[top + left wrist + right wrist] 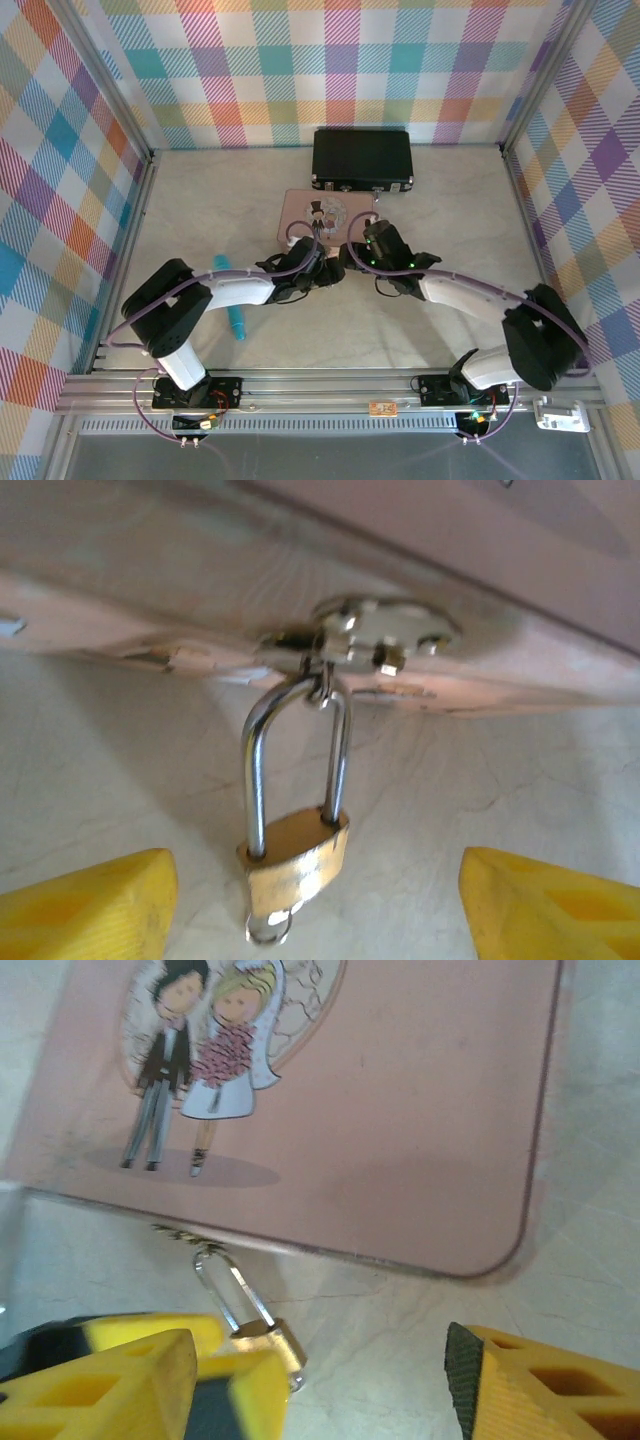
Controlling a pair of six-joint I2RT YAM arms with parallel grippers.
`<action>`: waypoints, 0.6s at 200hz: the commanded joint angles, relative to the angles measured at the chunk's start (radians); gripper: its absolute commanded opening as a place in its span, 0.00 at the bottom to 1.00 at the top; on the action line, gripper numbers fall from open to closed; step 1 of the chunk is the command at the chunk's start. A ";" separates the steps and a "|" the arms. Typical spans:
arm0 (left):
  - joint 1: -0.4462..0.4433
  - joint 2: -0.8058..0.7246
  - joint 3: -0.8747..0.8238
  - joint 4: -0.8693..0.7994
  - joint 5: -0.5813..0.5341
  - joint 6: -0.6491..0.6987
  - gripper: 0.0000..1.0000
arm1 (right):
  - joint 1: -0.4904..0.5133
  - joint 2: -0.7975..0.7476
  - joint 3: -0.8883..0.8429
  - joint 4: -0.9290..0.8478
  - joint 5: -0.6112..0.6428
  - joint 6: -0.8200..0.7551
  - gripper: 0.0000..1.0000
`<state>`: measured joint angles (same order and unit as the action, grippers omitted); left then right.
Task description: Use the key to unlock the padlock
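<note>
The brass padlock (295,858) hangs by its silvery shackle (254,770) from the pink tin's clasp (372,640) and lies on the tabletop. A small silvery piece (268,927) sticks out of its lower end; I cannot tell whether it is the key. My left gripper (315,912) is open, its yellow fingers (90,908) standing wide on either side of the padlock without touching it. My right gripper (320,1380) is open too, just right of the padlock (268,1338), in front of the tin (400,1110). Seen from above, both grippers (322,268) (358,252) meet at the tin's near edge.
The pink tin (345,208) lies flat at mid-table with a black case (362,160) right behind it. A teal pen (232,300) lies under the left arm. Plaid walls enclose the table on three sides.
</note>
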<state>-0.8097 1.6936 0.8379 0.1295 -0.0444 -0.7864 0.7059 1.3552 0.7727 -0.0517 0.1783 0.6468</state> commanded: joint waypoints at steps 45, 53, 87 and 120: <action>-0.009 0.115 0.070 -0.089 -0.030 0.019 0.55 | -0.035 -0.176 -0.089 0.010 0.014 0.010 0.60; -0.011 0.120 0.068 -0.090 -0.030 0.018 0.51 | -0.039 -0.185 -0.097 0.012 0.015 0.015 0.60; -0.011 0.131 0.056 -0.115 -0.041 0.015 0.35 | -0.051 -0.196 -0.118 0.020 0.011 0.034 0.59; -0.011 0.111 0.027 -0.114 -0.062 0.008 0.27 | -0.051 -0.191 -0.120 0.028 0.001 0.044 0.59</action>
<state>-0.8101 1.7847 0.8993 0.0612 -0.1066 -0.7685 0.6601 1.1790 0.6636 -0.0452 0.1825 0.6731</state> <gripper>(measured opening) 0.284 0.588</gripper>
